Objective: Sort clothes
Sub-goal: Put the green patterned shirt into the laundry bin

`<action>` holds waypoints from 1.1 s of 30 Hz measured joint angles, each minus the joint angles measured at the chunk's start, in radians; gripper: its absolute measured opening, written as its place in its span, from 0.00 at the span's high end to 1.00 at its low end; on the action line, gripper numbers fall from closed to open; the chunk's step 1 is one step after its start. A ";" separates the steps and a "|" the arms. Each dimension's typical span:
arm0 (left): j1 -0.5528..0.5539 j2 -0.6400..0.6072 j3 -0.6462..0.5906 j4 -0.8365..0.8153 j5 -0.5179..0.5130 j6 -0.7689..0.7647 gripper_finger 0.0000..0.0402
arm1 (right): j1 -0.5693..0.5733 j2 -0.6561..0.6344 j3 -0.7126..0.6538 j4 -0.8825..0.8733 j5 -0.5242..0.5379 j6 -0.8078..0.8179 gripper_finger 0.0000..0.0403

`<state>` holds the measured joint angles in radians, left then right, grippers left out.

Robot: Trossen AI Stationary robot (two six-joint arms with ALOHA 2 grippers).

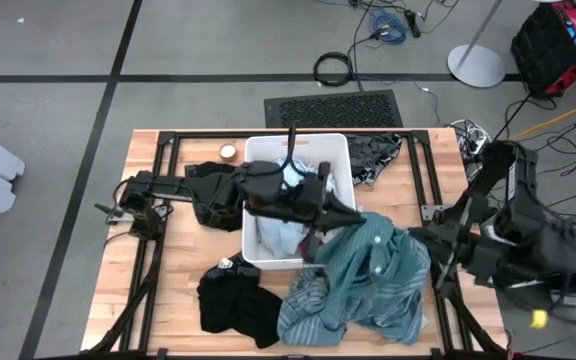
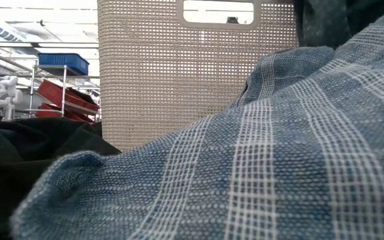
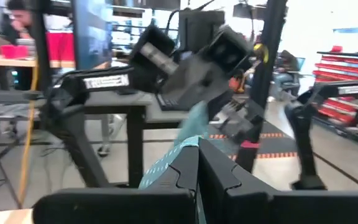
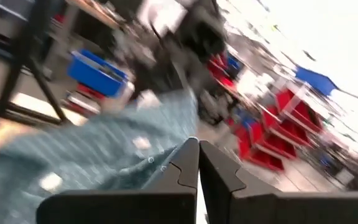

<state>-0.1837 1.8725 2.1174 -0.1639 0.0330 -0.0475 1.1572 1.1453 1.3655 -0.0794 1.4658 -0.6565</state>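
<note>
The teal-grey striped garment point(image 1: 368, 275) lies bunched on the wooden table point(image 1: 168, 290), beside the near corner of the white bin point(image 1: 333, 150) on the right arm's side; in the low view its weave fills the foreground before the bin's perforated wall. One edge of it is lifted between the two arms. The left gripper point(image 1: 318, 225), reaching across the bin, has its fingers point(image 3: 185, 171) pressed together on a strip of the teal cloth, seen rising between them in the left wrist view. The right gripper point(image 4: 199, 163), coming in from the table's right edge, likewise has its fingers closed, apparently on the same garment's edge where a small button shows. A light blue garment point(image 1: 283, 235) lies inside the bin, a black garment point(image 1: 233, 300) sits on the table near the front, and a dark grey garment point(image 1: 373, 155) rests to the right of the bin. The step in hand appears to be lifting the striped garment clear for sorting. To do it well, both pinches should stay firm while the arms rise together and draw apart gently, so the cloth hangs free without snagging the bin rim or dragging the neighbouring black piece.
</note>
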 joint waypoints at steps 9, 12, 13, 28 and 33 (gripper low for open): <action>0.020 0.064 -0.002 0.010 0.180 -0.051 0.98 | -0.025 -0.014 0.066 -0.003 -0.186 -0.016 1.00; 0.019 0.068 -0.001 0.016 0.188 -0.052 0.98 | -0.025 -0.015 0.067 -0.037 -0.183 0.094 1.00; 0.019 0.068 -0.001 0.011 0.189 -0.052 0.98 | -0.024 -0.015 0.067 -0.083 -0.182 0.179 1.00; -0.023 0.070 0.000 -0.144 0.305 -0.100 0.98 | 0.017 0.098 -0.007 -0.925 -0.632 1.453 0.72; -0.027 0.070 0.000 -0.205 0.281 -0.097 0.98 | 0.000 0.118 -0.009 -0.871 -0.741 1.448 0.55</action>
<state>-0.2104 1.9427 2.1170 -0.3685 0.3136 -0.1444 1.1569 1.2636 1.3567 -0.9500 0.7249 0.7919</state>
